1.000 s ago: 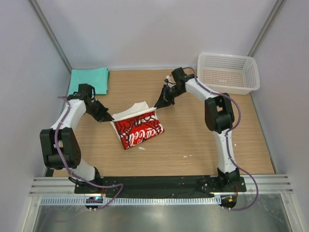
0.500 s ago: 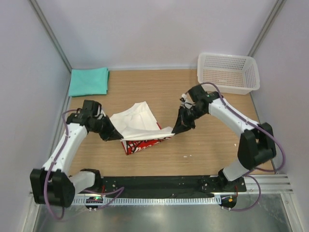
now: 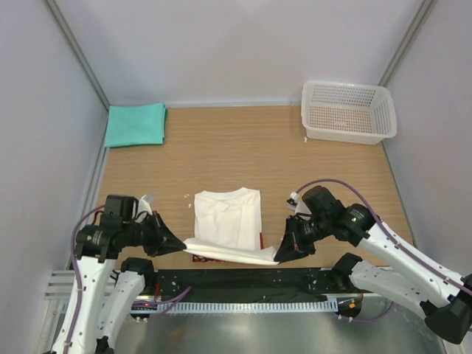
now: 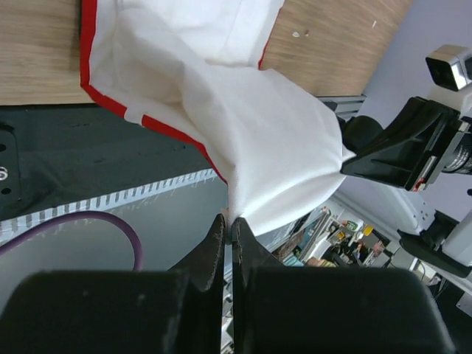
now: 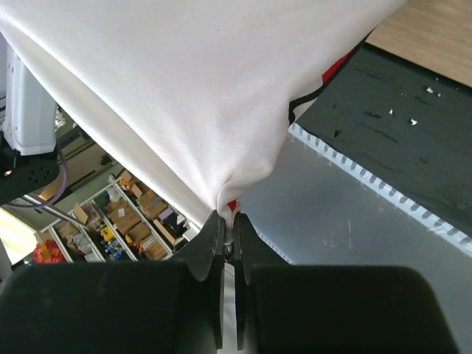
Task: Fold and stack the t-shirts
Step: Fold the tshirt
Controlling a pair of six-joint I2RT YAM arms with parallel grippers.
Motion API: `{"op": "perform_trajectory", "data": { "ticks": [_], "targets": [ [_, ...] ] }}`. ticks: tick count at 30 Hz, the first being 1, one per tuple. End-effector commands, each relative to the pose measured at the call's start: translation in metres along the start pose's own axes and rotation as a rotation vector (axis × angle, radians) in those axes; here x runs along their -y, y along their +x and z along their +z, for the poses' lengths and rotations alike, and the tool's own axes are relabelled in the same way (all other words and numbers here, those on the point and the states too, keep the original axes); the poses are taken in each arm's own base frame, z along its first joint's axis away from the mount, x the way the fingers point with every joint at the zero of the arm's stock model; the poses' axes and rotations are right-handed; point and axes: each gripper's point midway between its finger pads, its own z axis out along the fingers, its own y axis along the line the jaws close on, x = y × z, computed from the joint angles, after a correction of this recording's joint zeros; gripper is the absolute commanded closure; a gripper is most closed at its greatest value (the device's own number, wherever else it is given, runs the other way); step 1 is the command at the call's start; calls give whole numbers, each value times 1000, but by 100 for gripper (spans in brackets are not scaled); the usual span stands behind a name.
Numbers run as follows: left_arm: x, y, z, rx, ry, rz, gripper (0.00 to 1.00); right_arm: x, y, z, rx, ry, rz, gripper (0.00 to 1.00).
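overhead view of a wooden table (image 3: 243, 147) inside a grey-walled booth, with two white and black robot arms reaching in from the near edge. a white t-shirt (image 3: 227, 217) lies near the front of the table, between the two arms, plain side up and folded into a rough rectangle. thin strips of its red print show along its near edge and right side. the shirt's near edge is lifted off the wood and stretched sideways between the grippers.

the left gripper (image 3: 179, 245) is pinched shut on the near left corner of the white t-shirt. the right gripper (image 3: 279, 256) is pinched shut on the near right corner. both are raised well off the table, at the front edge of the table, above the black base plate (image 3: 243, 279).

in the left wrist view, the left gripper (image 4: 228, 221) has its two black fingers pressed together with a fold of white cloth (image 4: 258, 125) caught between them. a red hem runs along the cloth's lower left edge, and the right gripper (image 4: 346, 158) holds the far corner. in the right wrist view, the right gripper (image 5: 227, 220) clamps a gathered point of the same white cloth (image 5: 184, 88), which fans out upward from its fingertips.

a teal-green t-shirt (image 3: 135, 124) lies folded flat in the far left corner of the table, well apart from the white one. a white plastic mesh basket (image 3: 346, 85) stands in the far right corner.
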Motion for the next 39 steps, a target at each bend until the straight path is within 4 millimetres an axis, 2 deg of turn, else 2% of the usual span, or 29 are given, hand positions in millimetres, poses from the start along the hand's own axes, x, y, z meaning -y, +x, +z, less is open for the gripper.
{"op": "perform_trajectory", "data": {
  "ticks": [1,3,5,8,9,10,12,14,15,16,18,19,20,21,22,23,24,25,26,27,28,29,30,32,33,35,36,38,39],
  "targets": [
    [-36,53,-25,-82,-183,-149,100,37,38,-11,-57,193,179,98],
    [-35,61,-32,-94,-188,-129,100,31,40,-16,-59,179,179,98],
    [-39,53,-36,-51,-246,-118,100,15,33,-16,-51,129,150,98],
    [-29,32,-35,-35,-294,-65,100,-5,9,-8,-52,98,92,99],
    [-20,19,-33,-22,-304,-56,100,-1,-2,0,-85,149,116,99],
    [-13,10,-32,2,-295,-37,100,-10,-15,-4,-69,146,83,99],
    [-1,-19,-27,89,-298,1,100,-1,-48,-9,-65,169,106,99],
    [9,-43,-14,92,-326,-7,100,-3,-81,-17,-20,141,125,99],
    [24,-61,-3,117,-280,23,100,4,-104,-24,19,123,141,99],
    [24,-77,14,103,-316,5,100,6,-127,-16,-9,120,172,98],
    [28,-111,32,161,-329,40,100,12,-164,-9,16,115,143,96],
    [25,-122,41,160,-355,40,100,4,-185,-5,20,74,126,95],
    [18,-144,52,158,-383,11,100,16,-209,10,-2,75,147,93],
    [19,-166,62,188,-374,50,100,20,-226,16,11,86,140,91],
    [13,-185,68,211,-392,52,100,15,-255,9,68,86,89,88],
    [-3,-208,86,183,-426,23,100,34,-266,21,25,110,137,88],
    [-8,-222,93,172,-434,11,100,37,-280,20,38,109,129,87],
    [-12,-234,99,154,-426,20,100,34,-307,10,103,114,88,85],
    [-18,-242,108,140,-436,14,100,39,-320,9,112,115,95,84],
    [-19,-258,121,141,-432,10,100,51,-332,17,93,114,122,84],
    [-21,-267,127,144,-426,1,100,47,-353,11,133,112,98,84],
    [-19,-276,133,146,-414,5,100,52,-366,10,159,116,103,77],
    [-21,-286,145,112,-425,-3,100,60,-374,20,142,106,121,73],
    [-20,-296,150,74,-444,29,100,54,-390,18,159,97,98,66],
    [-24,-296,151,59,-473,21,94,56,-396,19,167,106,83,64],
    [-15,-302,147,94,-444,34,78,41,-410,5,225,115,26,55],
    [-9,-304,142,118,-432,44,67,37,-411,0,244,126,5,52],
    [17,-307,120,203,-393,99,59,24,-405,-12,266,123,-30,47],
    [23,-306,110,226,-391,113,37,18,-399,-12,264,121,-56,45]
  ]
}}
